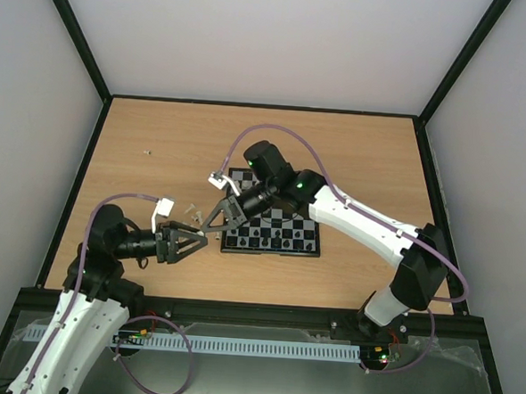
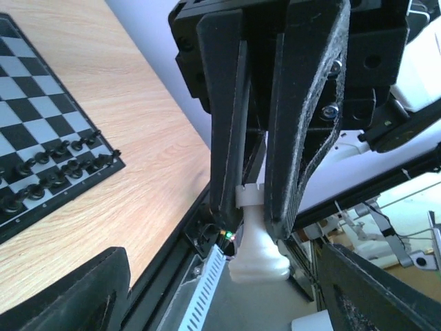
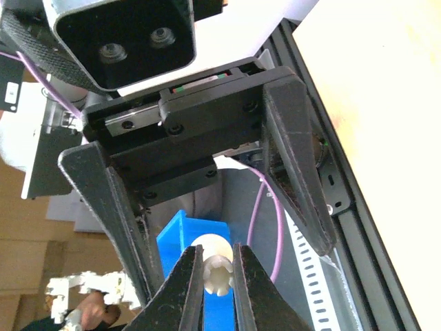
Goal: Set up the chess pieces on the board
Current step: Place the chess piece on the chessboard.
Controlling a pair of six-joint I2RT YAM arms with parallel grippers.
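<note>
My right gripper [image 1: 215, 223] is shut on a cream-white rook [image 3: 219, 267], pinching its crown between both fingers. In the left wrist view the rook [image 2: 258, 248] hangs base-down from the right gripper's fingers [image 2: 303, 124]. My left gripper [image 1: 193, 244] is wide open and empty, facing the right gripper with the rook between its spread fingers [image 3: 293, 158]. The board [image 1: 284, 218] lies just right of both grippers. Black chess pieces [image 1: 269, 242] fill its two near rows and also show in the left wrist view [image 2: 55, 176].
A few loose white pieces [image 1: 191, 212] lie on the table left of the board. One tiny piece [image 1: 147, 152] lies far left. A black frame rail [image 1: 256, 306] runs along the table's near edge.
</note>
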